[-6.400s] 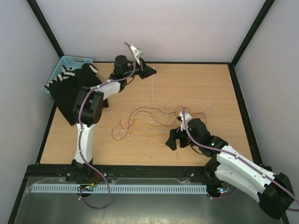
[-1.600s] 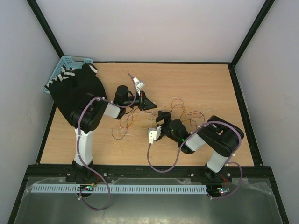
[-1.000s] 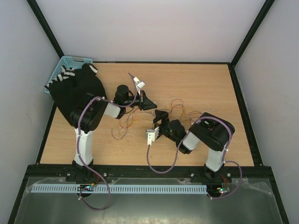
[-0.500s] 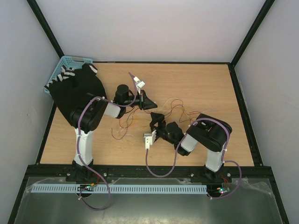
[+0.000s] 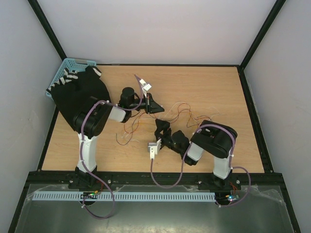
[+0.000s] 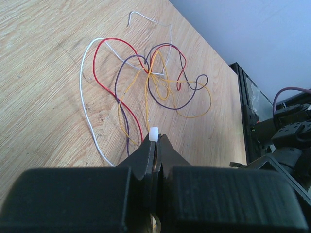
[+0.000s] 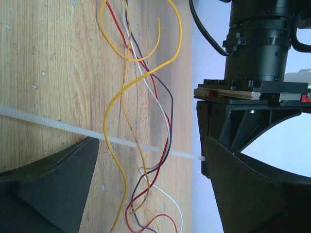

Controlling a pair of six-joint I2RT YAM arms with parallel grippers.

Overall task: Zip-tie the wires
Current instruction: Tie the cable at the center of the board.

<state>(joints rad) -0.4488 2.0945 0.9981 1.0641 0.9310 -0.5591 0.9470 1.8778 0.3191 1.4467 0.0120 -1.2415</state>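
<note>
My left fingers (image 6: 141, 158) clamp the zip tie (image 7: 48, 123) by its end; right fingers (image 7: 53, 179) gape empty astride it. It looks like a springy, slick strip, so I'd pinch its free tail.

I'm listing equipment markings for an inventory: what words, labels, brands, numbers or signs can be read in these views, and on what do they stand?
No text can be read in any view.
White camera block on the right wrist: any marking is too small to read.
Circuit board edge on the left arm's wrist: no print shows.
Zip tie, wires, blue basket: unmarked.
</note>
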